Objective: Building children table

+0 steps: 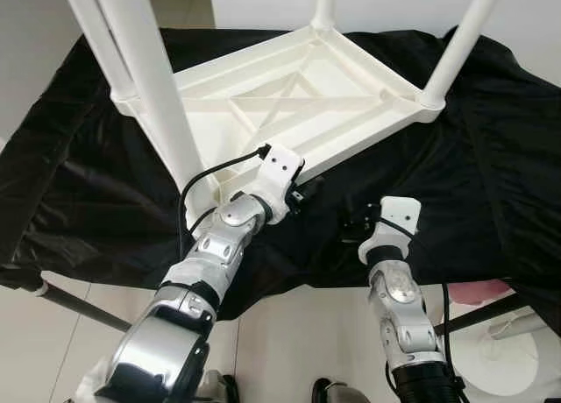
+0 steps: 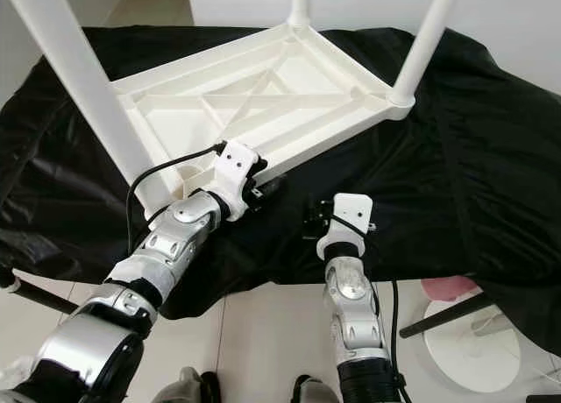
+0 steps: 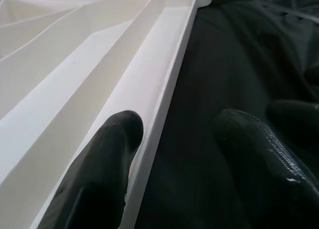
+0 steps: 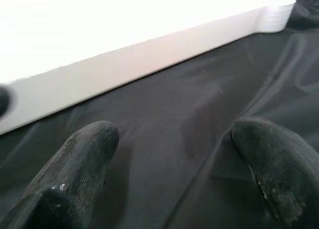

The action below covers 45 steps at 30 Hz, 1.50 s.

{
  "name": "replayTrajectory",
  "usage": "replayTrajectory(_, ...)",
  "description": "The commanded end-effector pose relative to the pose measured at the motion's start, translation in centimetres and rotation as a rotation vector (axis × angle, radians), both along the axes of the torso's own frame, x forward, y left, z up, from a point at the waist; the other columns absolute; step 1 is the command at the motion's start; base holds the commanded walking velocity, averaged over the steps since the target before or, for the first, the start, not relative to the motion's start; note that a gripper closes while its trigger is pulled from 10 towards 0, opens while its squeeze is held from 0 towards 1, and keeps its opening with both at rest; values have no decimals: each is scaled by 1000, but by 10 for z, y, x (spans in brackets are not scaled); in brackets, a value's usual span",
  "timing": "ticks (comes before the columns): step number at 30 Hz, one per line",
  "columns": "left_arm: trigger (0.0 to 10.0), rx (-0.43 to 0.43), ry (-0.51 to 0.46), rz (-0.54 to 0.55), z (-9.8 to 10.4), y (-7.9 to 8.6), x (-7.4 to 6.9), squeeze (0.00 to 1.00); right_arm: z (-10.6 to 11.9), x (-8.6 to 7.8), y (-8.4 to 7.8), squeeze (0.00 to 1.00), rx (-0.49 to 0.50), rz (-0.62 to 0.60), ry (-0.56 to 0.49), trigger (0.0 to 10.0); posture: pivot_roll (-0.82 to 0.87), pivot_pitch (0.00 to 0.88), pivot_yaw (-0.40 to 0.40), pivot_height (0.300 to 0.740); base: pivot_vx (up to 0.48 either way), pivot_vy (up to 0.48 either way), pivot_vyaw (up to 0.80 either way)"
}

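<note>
Where black cloth (image 1: 491, 158) drapes the surface, upturned white table (image 1: 298, 96), left claw (image 3: 174, 139) spread astride its rim, right claw (image 4: 172, 149) released, pale tiled floor (image 1: 298, 333).

Silver arms, black-fingered left gripper (image 1: 302, 193)

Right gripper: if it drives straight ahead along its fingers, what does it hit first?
Likely the white tabletop's side edge, across a stretch of black cloth. The right gripper is open and aimed slightly low, so the cloth might come first.

Head pair: high, facing forward and down, sharing upturned white table (image 1: 298, 105) on black cloth (image 1: 456, 175).
Wrist cameras: close, low, facing table's rim.
</note>
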<state>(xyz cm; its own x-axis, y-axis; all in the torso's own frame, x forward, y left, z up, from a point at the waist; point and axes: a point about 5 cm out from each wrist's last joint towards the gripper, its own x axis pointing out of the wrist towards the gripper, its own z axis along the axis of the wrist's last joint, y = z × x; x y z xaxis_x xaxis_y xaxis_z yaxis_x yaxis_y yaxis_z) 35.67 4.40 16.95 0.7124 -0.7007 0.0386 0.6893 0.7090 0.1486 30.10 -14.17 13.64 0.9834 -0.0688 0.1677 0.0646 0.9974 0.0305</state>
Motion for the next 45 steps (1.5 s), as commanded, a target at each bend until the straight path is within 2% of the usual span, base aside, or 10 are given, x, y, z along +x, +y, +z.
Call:
replayTrajectory(1, 10000, 7, -9, -277, 3, 9, -17, 0, -2, 5, -2, 0, -1, -4, 4, 10000, 33, 121, 11, 740, 0, 0, 0)
replayTrajectory(3, 10000, -39, -43, -228, 12, 29, -23, 0, 0, 12, -6, 0, -20, -18, 4, 10000, 44, 116, 0, 740, 0, 0, 0)
replayTrajectory(9, 10000, -79, -86, -138, 20, 57, -36, 0, 0, 21, -9, 0, -40, -28, 23, 10000, 63, 109, -23, 740, 0, 0, 0)
replayTrajectory(18, 10000, -82, -153, 23, 44, 109, -51, 0, 3, 33, -5, 0, -59, -3, 32, 10000, 84, 112, -57, 740, 0, 0, 0)
replayTrajectory(21, 10000, -70, -151, 34, 46, 115, -54, 0, 3, 35, -4, 0, -59, 2, 31, 10000, 84, 112, -57, 740, 0, 0, 0)
replayTrajectory(27, 10000, 32, -95, -5, 46, 148, -94, 0, 2, 43, 3, 0, -58, 75, 52, 10000, 105, 125, -95, 740, 0, 0, 0)
replayTrajectory(36, 10000, -14, -20, -26, 51, 188, -128, 0, 9, 48, 6, 0, -92, 134, 35, 10000, 100, 137, -135, 740, 0, 0, 0)
replayTrajectory(38, 10000, -19, -27, 41, 55, 205, -130, 0, 11, 49, 8, 0, -110, 160, 25, 10000, 98, 141, -144, 740, 0, 0, 0)
replayTrajectory(41, 10000, -19, -29, 66, 56, 210, -130, 0, 11, 50, 9, 0, -117, 167, 22, 10000, 98, 141, -144, 740, 0, 0, 0)
replayTrajectory(45, 10000, 27, -29, 223, 53, 233, -113, 0, 10, 50, -2, 0, -135, 208, 4, 10000, 122, 110, -125, 740, 0, 0, 0)
